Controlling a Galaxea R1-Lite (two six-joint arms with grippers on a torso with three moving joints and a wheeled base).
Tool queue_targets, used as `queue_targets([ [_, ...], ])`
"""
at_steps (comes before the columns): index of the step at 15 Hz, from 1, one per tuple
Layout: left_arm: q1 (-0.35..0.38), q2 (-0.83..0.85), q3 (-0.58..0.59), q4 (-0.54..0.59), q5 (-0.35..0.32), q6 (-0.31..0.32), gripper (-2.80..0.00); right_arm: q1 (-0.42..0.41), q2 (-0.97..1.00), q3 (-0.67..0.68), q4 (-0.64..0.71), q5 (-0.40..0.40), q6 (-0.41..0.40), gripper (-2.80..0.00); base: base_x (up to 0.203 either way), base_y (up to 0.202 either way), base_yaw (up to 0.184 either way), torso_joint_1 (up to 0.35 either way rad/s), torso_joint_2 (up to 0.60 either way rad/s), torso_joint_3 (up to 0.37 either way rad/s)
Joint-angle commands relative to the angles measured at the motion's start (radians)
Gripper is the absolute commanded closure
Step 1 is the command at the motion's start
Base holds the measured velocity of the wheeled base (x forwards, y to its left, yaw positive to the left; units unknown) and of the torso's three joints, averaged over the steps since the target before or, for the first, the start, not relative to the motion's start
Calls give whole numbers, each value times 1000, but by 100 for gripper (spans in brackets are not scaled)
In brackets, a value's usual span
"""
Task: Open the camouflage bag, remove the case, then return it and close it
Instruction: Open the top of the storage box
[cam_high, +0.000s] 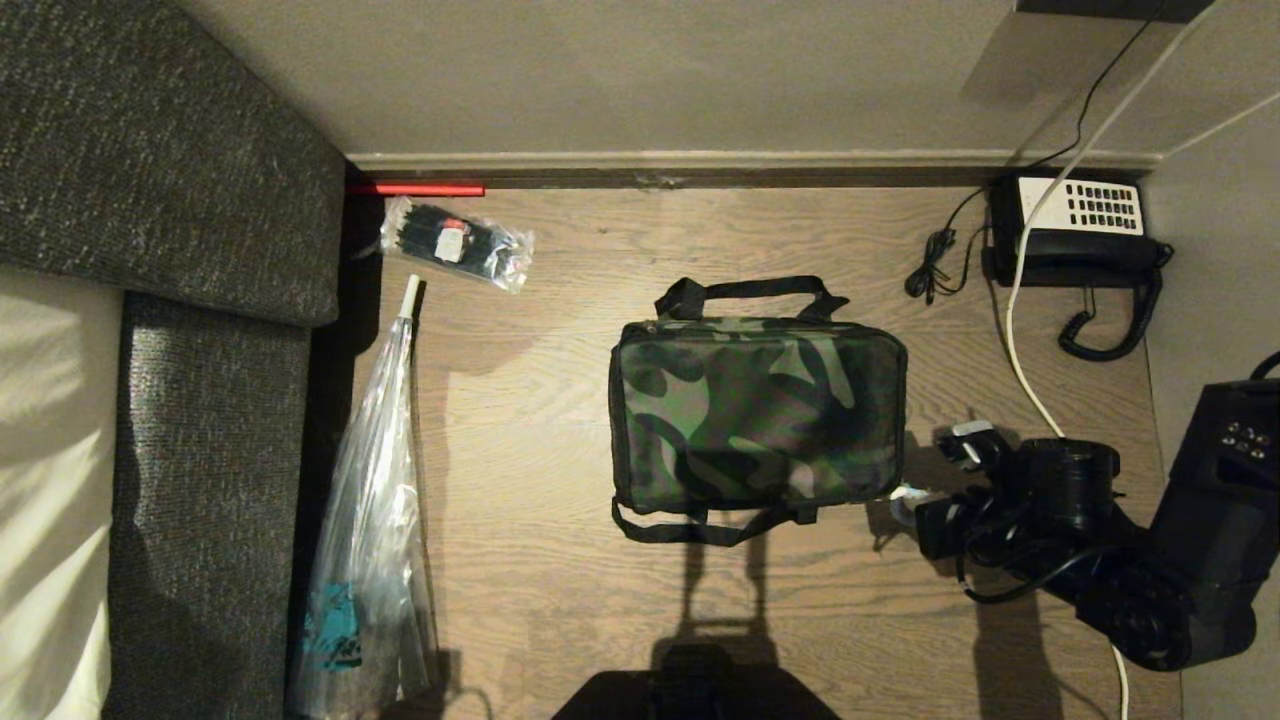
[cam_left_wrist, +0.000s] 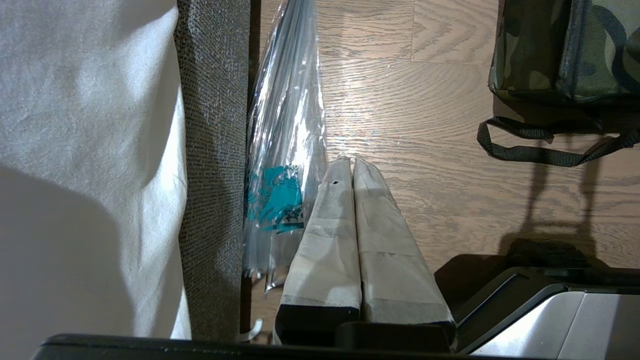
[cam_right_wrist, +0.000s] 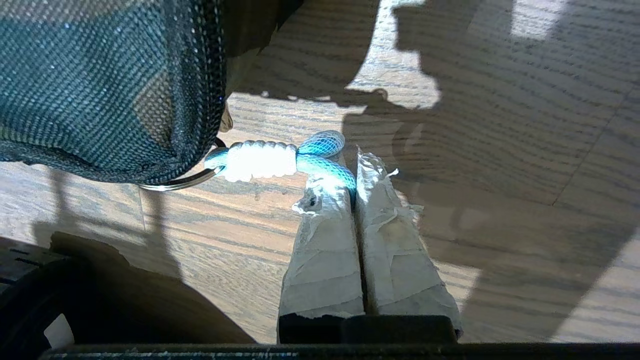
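Camouflage fabric covers the bag (cam_high: 757, 410), which lies closed on the wooden floor (cam_high: 560, 560) at mid-scene, with one black handle (cam_high: 748, 292) on its far side and a second strap (cam_high: 700, 528) on its near side. We find the right gripper (cam_right_wrist: 354, 182) at the bag's near right corner, its taped fingers (cam_right_wrist: 320, 250) pressed together and pinching a blue-and-white cord pull (cam_right_wrist: 280, 157). We note that this cord hangs from a metal ring (cam_right_wrist: 180, 182) at the bag's mesh-covered edge. We see the left gripper (cam_left_wrist: 353, 165) parked high at the near left, fingers together and holding nothing, just beside a clear plastic bag (cam_left_wrist: 285, 150) with teal print that lies along a grey sofa (cam_high: 200, 330). We cannot see the case. A smaller clear packet (cam_high: 455, 240) lies far left near the wall, and a desk telephone (cam_high: 1080, 235) sits at the far right, with a white cable (cam_high: 1020, 340) running past it.
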Motion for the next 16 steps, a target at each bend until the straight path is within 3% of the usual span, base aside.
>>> queue_targets([
  [1, 0, 1, 2, 0, 0, 0, 0, -14, -2, 0, -6, 0, -1, 0, 0, 0, 0, 0, 0, 0],
  [16, 0, 1, 2, 0, 0, 0, 0, -109, -13, -4, -3, 6, -21, 0, 0, 0, 0, 0, 0, 0],
])
